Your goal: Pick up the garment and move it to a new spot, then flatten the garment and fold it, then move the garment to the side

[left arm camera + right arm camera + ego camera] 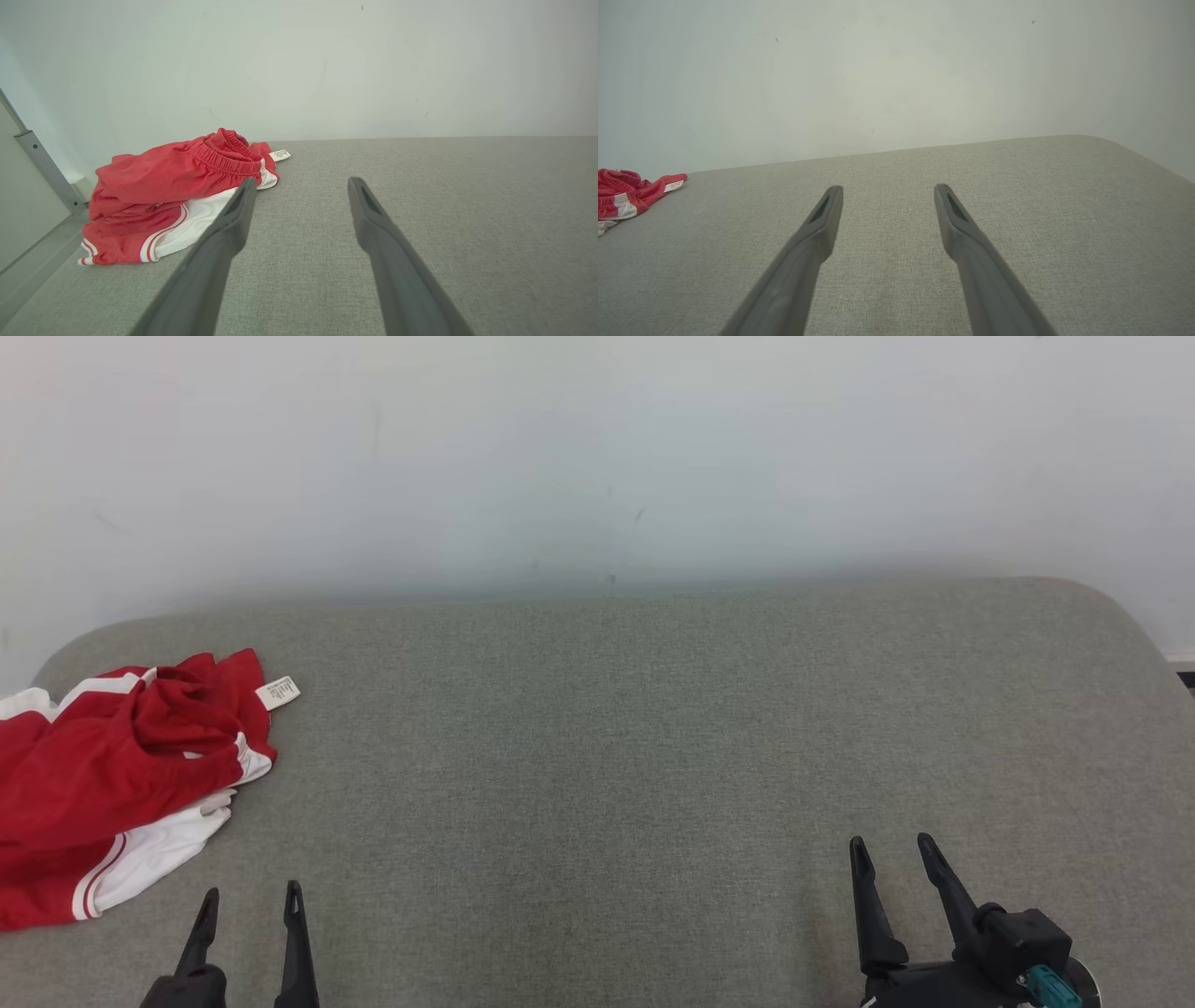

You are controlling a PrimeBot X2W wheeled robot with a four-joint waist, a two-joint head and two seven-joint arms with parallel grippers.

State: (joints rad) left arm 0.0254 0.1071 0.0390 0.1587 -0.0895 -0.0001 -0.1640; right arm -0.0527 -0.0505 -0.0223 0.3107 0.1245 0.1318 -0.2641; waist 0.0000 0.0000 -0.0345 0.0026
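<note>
1. Red and white cloth, the garment (112,784) lies crumpled in a loose heap at the far left of the grey fabric surface (607,728). Part of it runs past the left edge of the head view.
2. The left wrist view shows its gathered elastic waistband (224,156) on top of the heap, toward the far side. White panels edged with red stripes lie along its near side.
3. A small white label (278,693) sticks out from the garment's far right corner and lies flat on the surface.
4. The left gripper (253,889) sits at the near left, just on the near side of the garment and slightly to its right. It does not touch the cloth.
5. Its jaws are spread apart with nothing between them. It hovers above the surface.
6. The right gripper (890,840) is at the near right, well apart from the garment, over bare fabric. Its jaws are likewise released and empty.
7. In the right wrist view a red edge of the garment and its label appear at the far left.
8. A pale wall (597,457) stands behind the surface's far edge, and the surface's far corners are rounded.
9. A grey metal rail (46,172) slants down the left of the left wrist view, beyond the garment.
</note>
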